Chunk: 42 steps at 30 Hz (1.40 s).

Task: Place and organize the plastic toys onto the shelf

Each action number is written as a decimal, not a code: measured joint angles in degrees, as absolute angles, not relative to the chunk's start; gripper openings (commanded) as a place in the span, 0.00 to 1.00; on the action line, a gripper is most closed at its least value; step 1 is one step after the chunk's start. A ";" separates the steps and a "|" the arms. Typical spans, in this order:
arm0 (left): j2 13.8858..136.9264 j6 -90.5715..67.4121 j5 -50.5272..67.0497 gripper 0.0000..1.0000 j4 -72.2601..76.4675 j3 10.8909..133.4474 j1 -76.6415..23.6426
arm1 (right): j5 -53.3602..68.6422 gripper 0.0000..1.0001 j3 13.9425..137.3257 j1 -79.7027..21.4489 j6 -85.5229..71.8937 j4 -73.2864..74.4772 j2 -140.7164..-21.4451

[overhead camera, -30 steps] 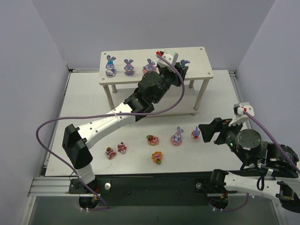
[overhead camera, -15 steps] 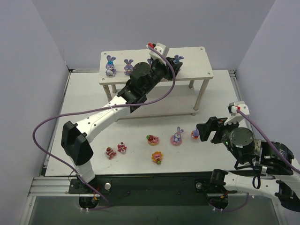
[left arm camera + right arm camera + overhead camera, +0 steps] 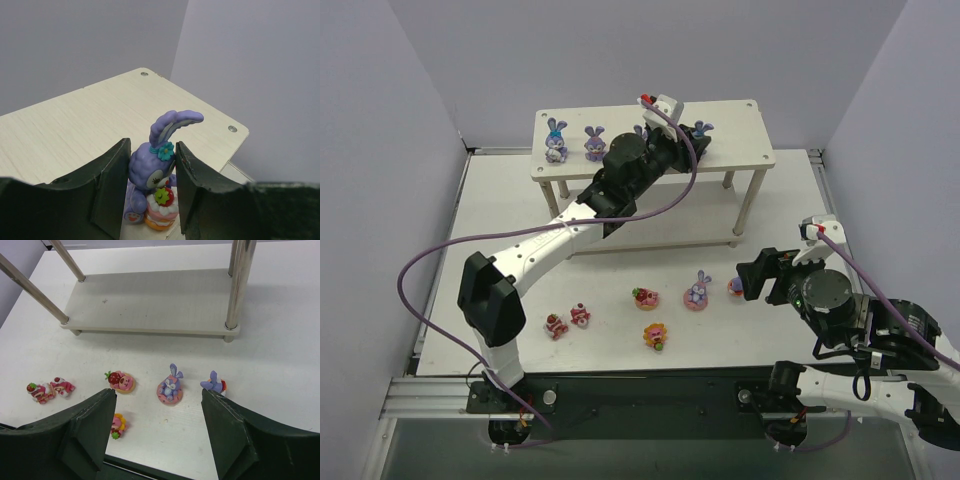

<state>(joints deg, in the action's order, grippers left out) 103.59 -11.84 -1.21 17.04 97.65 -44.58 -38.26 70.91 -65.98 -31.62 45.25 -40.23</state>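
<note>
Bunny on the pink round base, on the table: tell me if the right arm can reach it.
Probably yes: the right gripper hovers open near that bunny, nothing over it; another bunny lies close beside.

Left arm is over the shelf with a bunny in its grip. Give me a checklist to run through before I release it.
1. Left gripper shut on the purple bunny: ok.
2. Bunny head-up in the grip: ok.
3. Bunny's feet resting on the shelf's top board: cannot tell, the wrist view cuts off there.
4. Bare board beyond the bunny: ok.
5. Right gripper open and empty above the table: ok.
6. All toys shelved: not ok. A bunny on a pink base, a smaller bunny and four cake pieces lie on the table.
</note>
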 measured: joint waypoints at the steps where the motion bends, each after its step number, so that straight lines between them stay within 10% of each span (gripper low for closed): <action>1: 103.66 -11.84 -1.21 0.00 17.21 97.65 -44.58 | -38.28 0.70 70.91 -65.98 -31.59 45.25 -40.21; 16: 103.96 -12.23 -6.96 0.00 28.95 92.01 -45.58 | -38.83 0.70 70.91 -65.98 -31.51 45.69 -39.33; 42: 103.96 -9.32 -14.79 0.58 33.93 89.60 -48.18 | -39.24 0.70 70.87 -65.98 -31.68 46.76 -38.15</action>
<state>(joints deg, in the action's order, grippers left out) 103.96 -9.32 -14.79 33.93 89.60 -48.18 -39.24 70.87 -65.98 -31.68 46.76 -38.15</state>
